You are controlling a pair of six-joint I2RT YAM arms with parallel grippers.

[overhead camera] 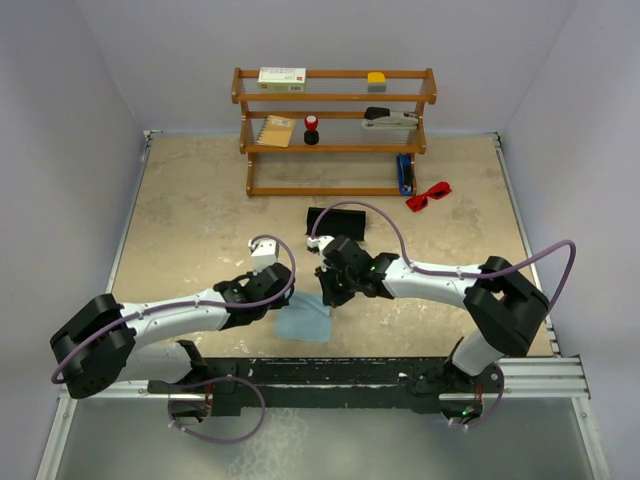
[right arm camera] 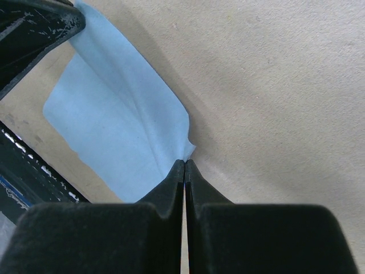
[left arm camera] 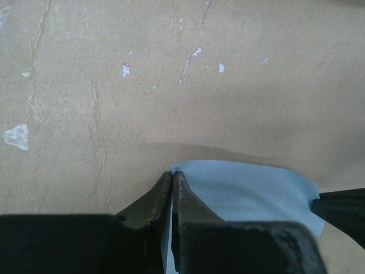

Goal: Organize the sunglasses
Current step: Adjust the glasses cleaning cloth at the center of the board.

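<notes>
Both are pressed together: left pincer (left arm camera: 172, 174) pinches one corner of the blue cloth (left arm camera: 245, 188), right pincer (right arm camera: 185, 162) pinches another corner (cloth puckers at its tips). The cloth stretches between the two. The sunglasses (overhead camera: 428, 194) lie well apart from both, far beyond the right pincer, just beside the wooden shelf (overhead camera: 335, 130). The black case (overhead camera: 337, 222) is near, just past the right pincer.

- You're in a robot lab test cell: plain pale walls (overhead camera: 70, 80) box in a tan table (overhead camera: 200, 210).
- Your left arm (overhead camera: 170, 318) and right arm (overhead camera: 440, 272) mount on a metal rail (overhead camera: 560, 372).
- A small wooden shelf (overhead camera: 335, 98) carries a few odd items.
</notes>
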